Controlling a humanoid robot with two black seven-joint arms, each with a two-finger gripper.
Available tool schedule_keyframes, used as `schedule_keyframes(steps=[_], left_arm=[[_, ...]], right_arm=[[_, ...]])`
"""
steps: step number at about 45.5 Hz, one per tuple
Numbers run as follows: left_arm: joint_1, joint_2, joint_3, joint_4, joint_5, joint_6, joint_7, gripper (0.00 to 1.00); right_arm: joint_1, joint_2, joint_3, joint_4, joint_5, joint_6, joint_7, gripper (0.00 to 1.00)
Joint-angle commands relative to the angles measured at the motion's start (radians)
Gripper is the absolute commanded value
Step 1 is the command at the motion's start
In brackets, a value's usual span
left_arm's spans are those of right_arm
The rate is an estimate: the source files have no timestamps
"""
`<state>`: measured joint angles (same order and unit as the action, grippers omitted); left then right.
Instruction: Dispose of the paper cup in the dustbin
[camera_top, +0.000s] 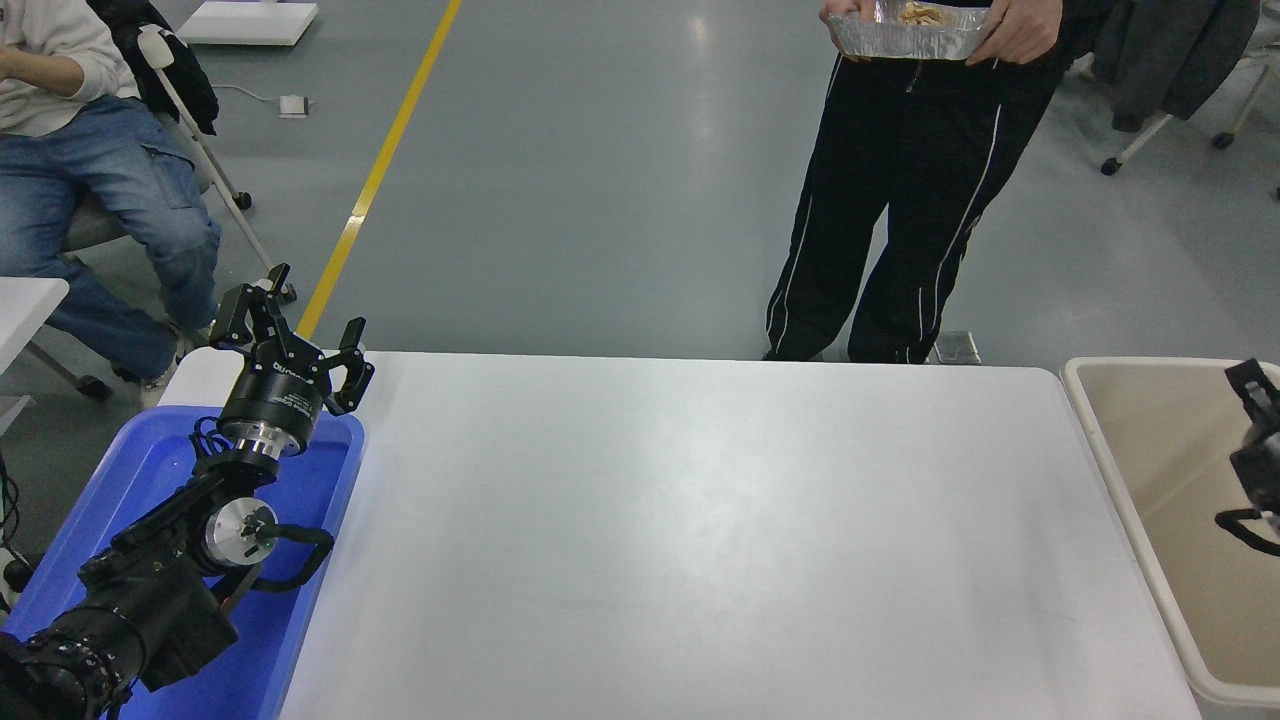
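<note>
No paper cup showing anywhere for me, so I reckon it's down in the dustbin and we're about done; my right gripper sits over it, fingers cut off, can't tell, left gripper parked with fingers spread, empty

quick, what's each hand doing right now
Left hand: open, holding nothing, parked over the blue tray.
Right hand: over the bin, cut off at the edge, cannot tell.

White table; beige dustbin; blue tray; silver foil tray.
</note>
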<state>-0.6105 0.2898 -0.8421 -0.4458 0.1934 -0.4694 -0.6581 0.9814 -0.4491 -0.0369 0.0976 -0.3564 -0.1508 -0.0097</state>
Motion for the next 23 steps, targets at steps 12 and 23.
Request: schedule_keyframes(steps=[12, 23], left_arm=[[0.000, 0.000, 0.000, -0.001, 0.000, 0.000, 0.000, 1.00], [0.001, 0.000, 0.000, 0.001, 0.000, 0.000, 0.000, 1.00]], right_arm=[[0.093, -0.221, 0.595, 0.548, -0.001, 0.004, 0.000, 0.99], [-0.099, -0.221, 0.896, 0.797, -0.016, 0.022, 0.004, 0.99]])
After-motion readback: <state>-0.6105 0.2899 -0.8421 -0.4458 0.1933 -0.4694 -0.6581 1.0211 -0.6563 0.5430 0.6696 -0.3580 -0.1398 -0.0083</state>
